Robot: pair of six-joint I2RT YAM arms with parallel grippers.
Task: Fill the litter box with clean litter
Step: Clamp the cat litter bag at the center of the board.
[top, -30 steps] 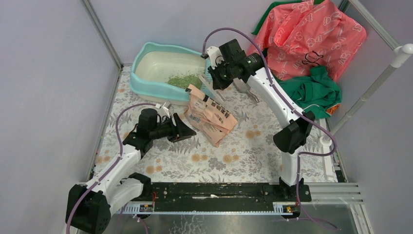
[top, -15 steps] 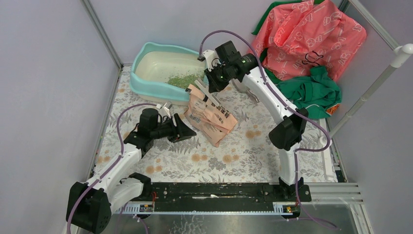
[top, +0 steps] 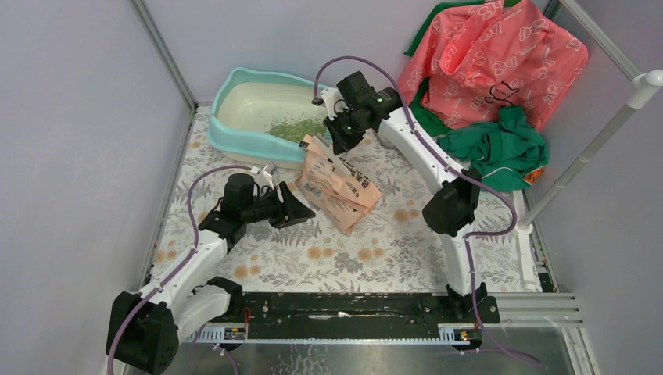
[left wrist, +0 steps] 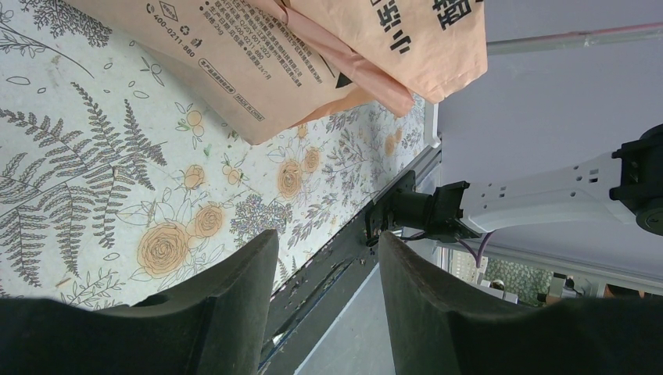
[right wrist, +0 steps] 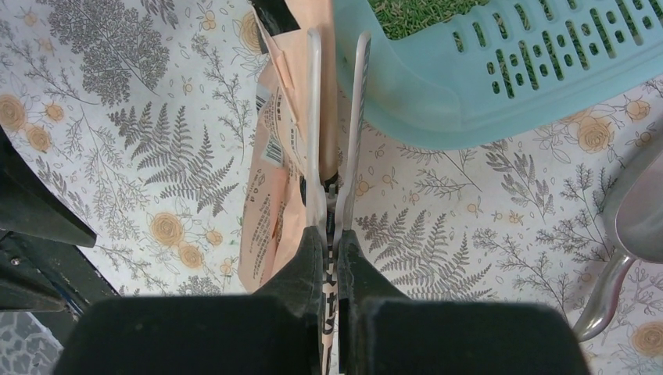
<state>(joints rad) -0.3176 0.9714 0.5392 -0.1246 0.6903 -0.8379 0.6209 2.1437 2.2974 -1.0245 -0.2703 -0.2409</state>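
Note:
The light-teal litter box (top: 234,142) stands at the back left, with a green heap of clean litter (top: 295,129) in its cream basin. In the right wrist view its slotted ledge (right wrist: 485,86) shows litter (right wrist: 414,12) behind it. A peach paper bag (top: 336,183) leans against the box's near corner. My right gripper (top: 338,133) is shut on a pale scissor-like tool (right wrist: 314,141). Its two long blades straddle the bag's top edge (right wrist: 274,195). My left gripper (top: 301,211) hangs open and empty just left of the bag (left wrist: 258,70).
A grey metal scoop (right wrist: 633,234) lies on the floral mat right of the box. A pink printed sack (top: 500,55) and green cloth (top: 500,148) fill the back right corner. A white post (top: 594,148) slants on the right. A black rail (top: 352,305) runs along the front.
My right gripper has moved down a little with the tool, at the bag's top edge. The left arm has not moved.

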